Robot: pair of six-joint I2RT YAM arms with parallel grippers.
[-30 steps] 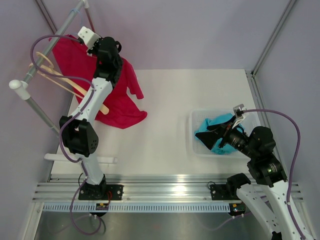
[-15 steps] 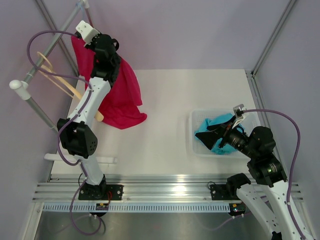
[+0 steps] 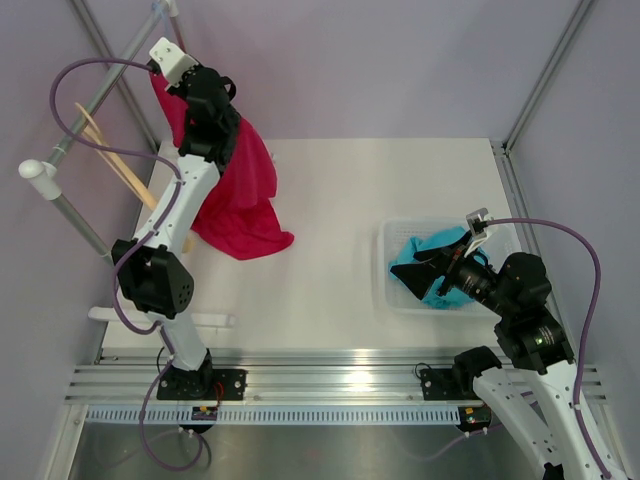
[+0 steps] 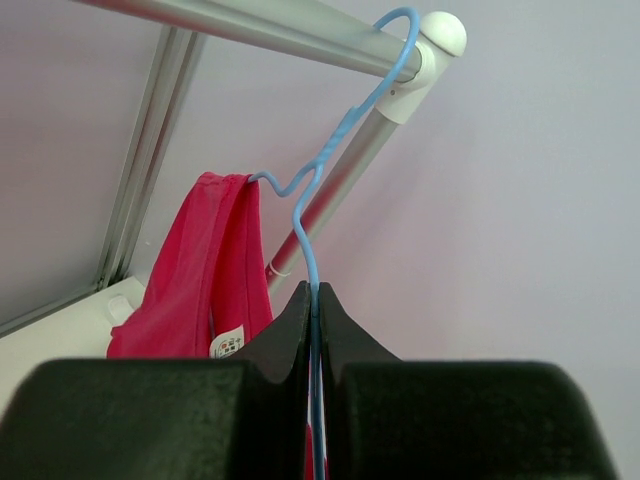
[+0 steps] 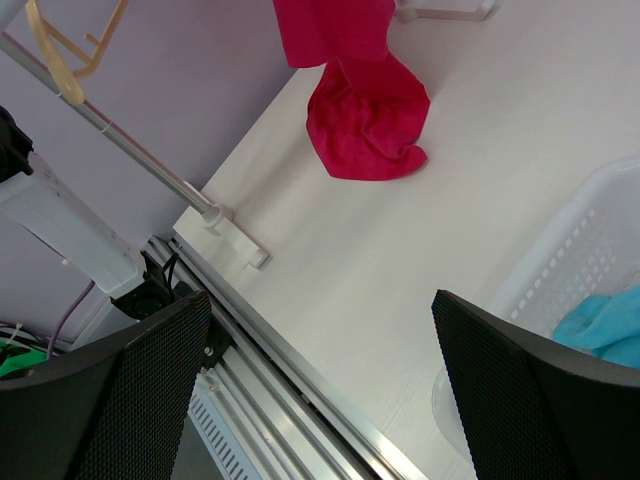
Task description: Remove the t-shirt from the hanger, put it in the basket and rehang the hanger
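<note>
Lilac wall is filling the background while I'm watching the left gripper (image 4: 313, 300) pinching its jaws shut on the blue wire hanger (image 4: 338, 138), just below the hook curling over the rail (image 4: 290, 28). Left of the jaws the red t-shirt (image 4: 215, 270) is hanging off the hanger's shoulder (hem pooling on the table (image 3: 400, 180)). The right gripper (image 5: 320, 295) is hovering, fingers spread wide, over the white basket (image 5: 570, 260).

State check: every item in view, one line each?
left pincer: shut on blue hanger
blue hanger: hooked over rail
red t-shirt: hung on blue hanger, hem pooled on table
right pincer: open, empty
wooden hangers: on rail, bare
basket: holds teal cloth
</note>
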